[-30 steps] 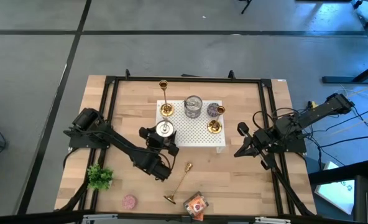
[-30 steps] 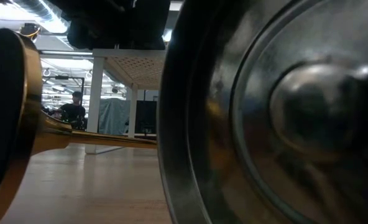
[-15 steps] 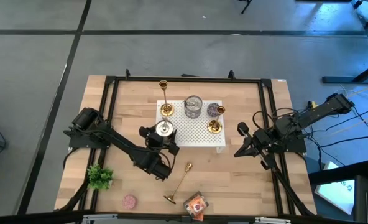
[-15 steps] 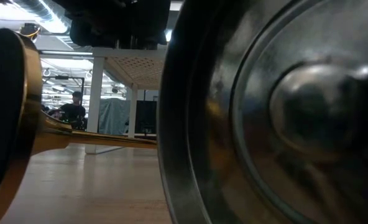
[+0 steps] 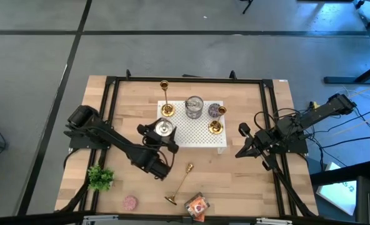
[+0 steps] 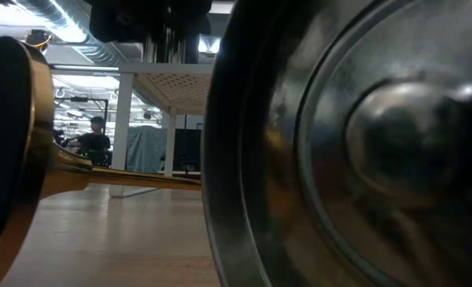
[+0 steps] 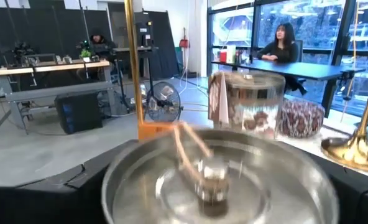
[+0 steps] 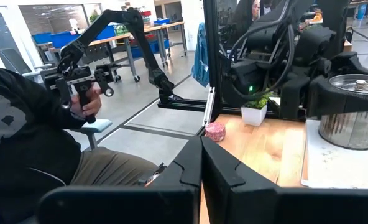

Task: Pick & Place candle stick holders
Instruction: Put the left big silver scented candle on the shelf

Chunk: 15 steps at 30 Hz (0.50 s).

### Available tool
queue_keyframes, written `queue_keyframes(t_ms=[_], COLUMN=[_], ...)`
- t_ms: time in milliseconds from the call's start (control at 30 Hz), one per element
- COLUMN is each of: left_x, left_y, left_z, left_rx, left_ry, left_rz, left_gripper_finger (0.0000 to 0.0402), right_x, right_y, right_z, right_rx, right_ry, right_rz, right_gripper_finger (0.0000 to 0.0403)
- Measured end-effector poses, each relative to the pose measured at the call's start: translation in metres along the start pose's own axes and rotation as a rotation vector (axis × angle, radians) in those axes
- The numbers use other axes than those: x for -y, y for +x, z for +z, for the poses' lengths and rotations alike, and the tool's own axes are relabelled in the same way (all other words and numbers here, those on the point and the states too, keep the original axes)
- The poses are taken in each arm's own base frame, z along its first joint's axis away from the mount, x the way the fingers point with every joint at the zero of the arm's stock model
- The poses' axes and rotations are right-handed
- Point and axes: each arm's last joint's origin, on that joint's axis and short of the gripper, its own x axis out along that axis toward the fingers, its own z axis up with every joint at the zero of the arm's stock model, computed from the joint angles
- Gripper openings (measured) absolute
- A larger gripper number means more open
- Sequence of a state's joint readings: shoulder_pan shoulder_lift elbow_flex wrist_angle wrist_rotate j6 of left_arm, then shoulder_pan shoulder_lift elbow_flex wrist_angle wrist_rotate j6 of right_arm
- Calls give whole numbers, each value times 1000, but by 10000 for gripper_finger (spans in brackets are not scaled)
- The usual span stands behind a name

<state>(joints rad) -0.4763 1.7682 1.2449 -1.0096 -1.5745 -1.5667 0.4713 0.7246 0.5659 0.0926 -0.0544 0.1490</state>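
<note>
Three gold candle stick holders show in the high view. A tall one (image 5: 165, 97) and a short one (image 5: 216, 126) stand on their bases on the white perforated stand (image 5: 197, 139). A third (image 5: 180, 183) lies on its side on the table near the front edge. My left gripper (image 5: 158, 137) is open, with its fingers on either side of a silver tin (image 5: 164, 129) at the stand's near-left corner. In the left wrist view the tin (image 7: 212, 180) is blurred. My right gripper (image 8: 201, 163) is shut and empty to the right of the stand (image 5: 240, 145).
On the stand there are also a glass jar (image 5: 194, 106) and a patterned candle (image 5: 217, 110). On the table are a small green plant (image 5: 100, 177), a pink candle (image 5: 130, 202) and an orange packet (image 5: 196, 205). A shiny round tin (image 6: 348, 143) fills the right half of the low view. A seated person (image 8: 41, 143) is beyond the table.
My left gripper has gone up a little and slightly toward the table's far left, staying around the silver tin.
</note>
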Motion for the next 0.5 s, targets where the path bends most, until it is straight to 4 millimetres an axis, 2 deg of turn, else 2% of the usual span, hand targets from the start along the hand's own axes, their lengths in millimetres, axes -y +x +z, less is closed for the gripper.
queue_keyframes(t_ms=[200, 500], left_x=[-4, -3], left_y=[0, 0], left_z=[11, 12], left_rx=[1, 0], left_ry=[2, -17], left_rz=[1, 1], left_gripper_finger=[364, 364], right_x=[0, 0], right_y=[0, 0], right_z=[0, 0], right_rx=[0, 0], right_ry=[0, 0], right_rz=[0, 0], right_gripper_finger=[5, 5])
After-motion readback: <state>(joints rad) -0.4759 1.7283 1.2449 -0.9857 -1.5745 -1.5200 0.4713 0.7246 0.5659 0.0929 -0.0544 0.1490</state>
